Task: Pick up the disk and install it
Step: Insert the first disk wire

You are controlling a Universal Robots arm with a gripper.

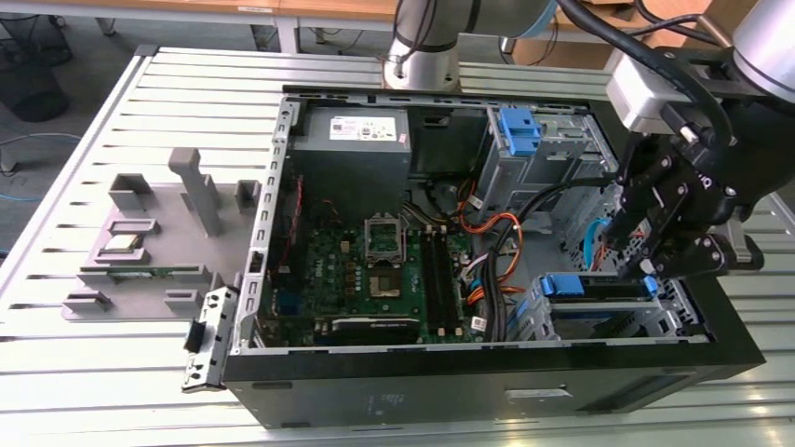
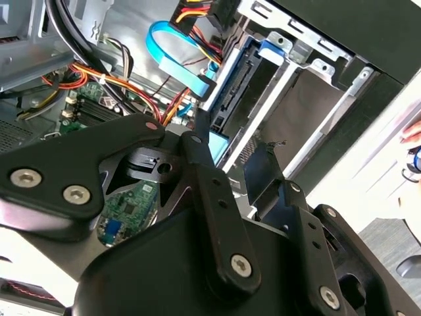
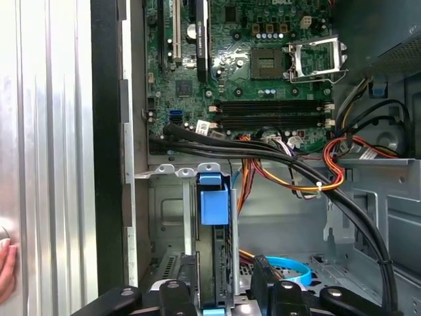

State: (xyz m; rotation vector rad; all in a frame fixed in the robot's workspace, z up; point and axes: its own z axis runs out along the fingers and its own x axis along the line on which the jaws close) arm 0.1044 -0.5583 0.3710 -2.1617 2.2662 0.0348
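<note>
The disk point(image 3: 214, 197), a dark slab in a blue carrier bracket, stands on edge in the drive cage point(image 1: 677, 312) at the front corner of the open computer case point(image 1: 497, 372), on the exterior view's right. Its blue end point(image 1: 597, 285) shows just below my gripper point(image 1: 646, 270). In both wrist views the black fingers point(image 3: 266, 286) straddle the disk's near end. One finger point(image 2: 200, 141) lies against the blue bracket point(image 2: 218, 143), and a gap shows beside the other. The gripper point(image 3: 220, 289) looks open around the disk.
Black, orange and blue cables point(image 3: 289, 171) cross the case close to the cage. The motherboard point(image 1: 372, 270) and a grey power-supply box point(image 1: 354, 140) fill the other side. A grey fixture with parts point(image 1: 149, 242) sits outside the case. A person's hand point(image 3: 5, 270) rests at the table edge.
</note>
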